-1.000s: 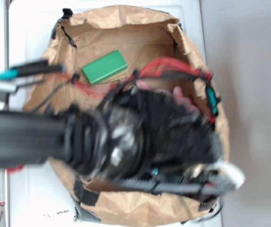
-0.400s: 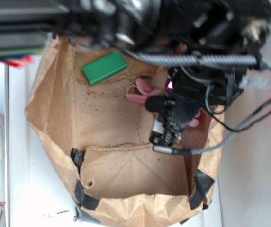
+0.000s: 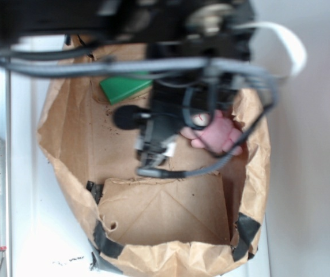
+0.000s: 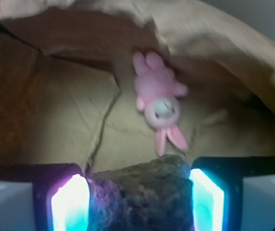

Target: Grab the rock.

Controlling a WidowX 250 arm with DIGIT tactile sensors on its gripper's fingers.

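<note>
In the wrist view the rock [image 4: 144,195], a rough dark brown lump, fills the gap between my gripper's [image 4: 138,179] two glowing pads [image 4: 69,204], and both pads press on its sides. My gripper is shut on the rock, above the floor of the brown paper bag [image 4: 46,106]. In the exterior view the gripper [image 3: 149,137] hangs over the middle of the bag [image 3: 67,173], and its black body and cables hide the jaws and the rock.
A pink bunny [image 4: 159,103] lies on the bag floor ahead of the jaws, seen at the gripper's right [image 3: 217,137] from outside. A green block [image 3: 122,88] lies at the bag's back left. The arm [image 3: 119,23] spans the top.
The arm has swung from across the bag's middle to the top of the view. In the last half second the gripper shifted left, uncovering the bunny's body.
</note>
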